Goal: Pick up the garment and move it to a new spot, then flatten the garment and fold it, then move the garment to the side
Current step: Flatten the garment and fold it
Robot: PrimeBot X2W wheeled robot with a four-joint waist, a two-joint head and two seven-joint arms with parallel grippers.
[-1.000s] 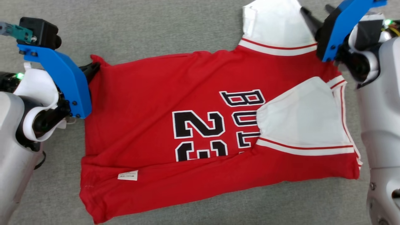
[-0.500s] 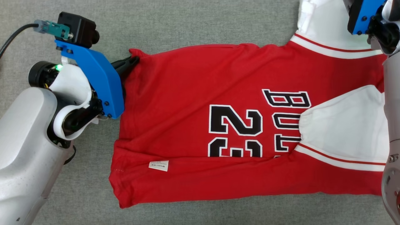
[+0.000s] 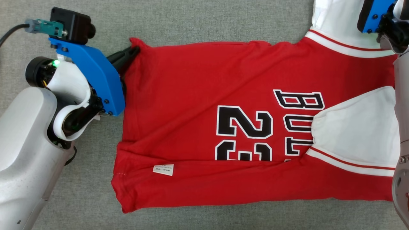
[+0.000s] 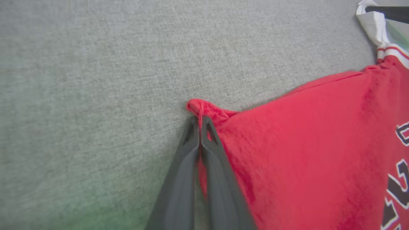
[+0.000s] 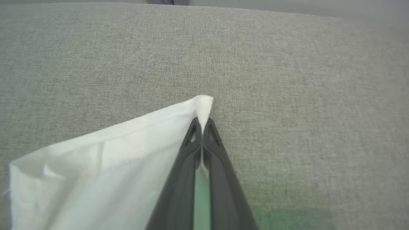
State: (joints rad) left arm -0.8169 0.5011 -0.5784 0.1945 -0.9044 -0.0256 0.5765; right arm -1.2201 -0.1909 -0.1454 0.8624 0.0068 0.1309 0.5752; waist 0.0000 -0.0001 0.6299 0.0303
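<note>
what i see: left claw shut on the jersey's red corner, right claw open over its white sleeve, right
The right claw is shut on the jersey's white sleeve, not open, as the right wrist view shows; the rest holds.

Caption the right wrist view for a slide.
Closed right gripper pinching a white corner of the garment over the grey fabric surface.

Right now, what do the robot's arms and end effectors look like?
Both arms are smooth pale grey: left arm, right arm. The left wrist carries a blue bracket, a black box camera with a teal plug and black cable, and a green light. The left end effector and right end effector each have two long, dark grey, pointed fingers.
</note>
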